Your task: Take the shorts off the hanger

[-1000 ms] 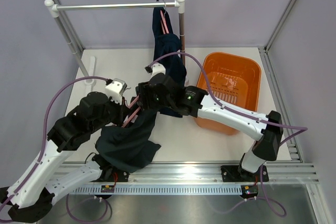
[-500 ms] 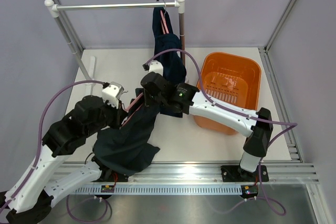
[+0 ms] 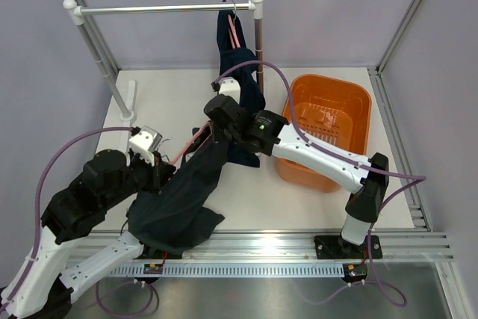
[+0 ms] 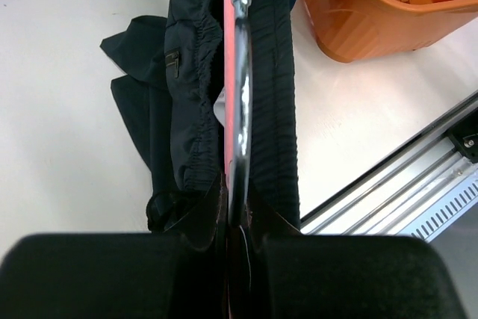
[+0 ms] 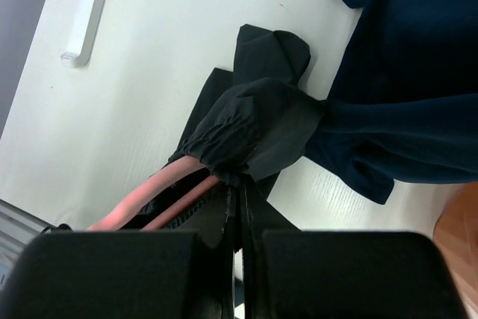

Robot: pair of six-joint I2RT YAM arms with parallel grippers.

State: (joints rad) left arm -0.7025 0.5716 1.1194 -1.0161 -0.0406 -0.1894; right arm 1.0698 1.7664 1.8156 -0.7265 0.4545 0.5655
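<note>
Top view: the fingertips of both arms are hidden under wrist housings and cloth, so grip state comes from the wrist cams only. The pink hanger (image 3: 188,149) is mostly buried in the loose shorts (image 3: 183,199); only a short pink run shows between the two arms. In the left wrist view its far end is cut off behind the right arm's black body at the top edge.

Left end effector (image 4: 235,199): clamped on the hanger's chrome hook (image 4: 240,87), waistband bunched on either side.

Right end effector (image 5: 239,193): pinched tight on a fold of the loose shorts' gathered waistband, just beside the pink hanger bars. Can't tell if it also catches the hanger.

Loose shorts: waistband end is up between the two end effectors. The legs trail near-left across the table (image 3: 172,102) and end at its near edge by the left arm's base.

Hung shorts (image 3: 224,50): on a second hanger (image 3: 233,31) at the right end of the rail (image 3: 164,9). Their lower part is hidden behind the right arm, next to the orange basket (image 3: 358,121).

White handle-shaped part (image 3: 130,98): on the table far left, well apart.
</note>
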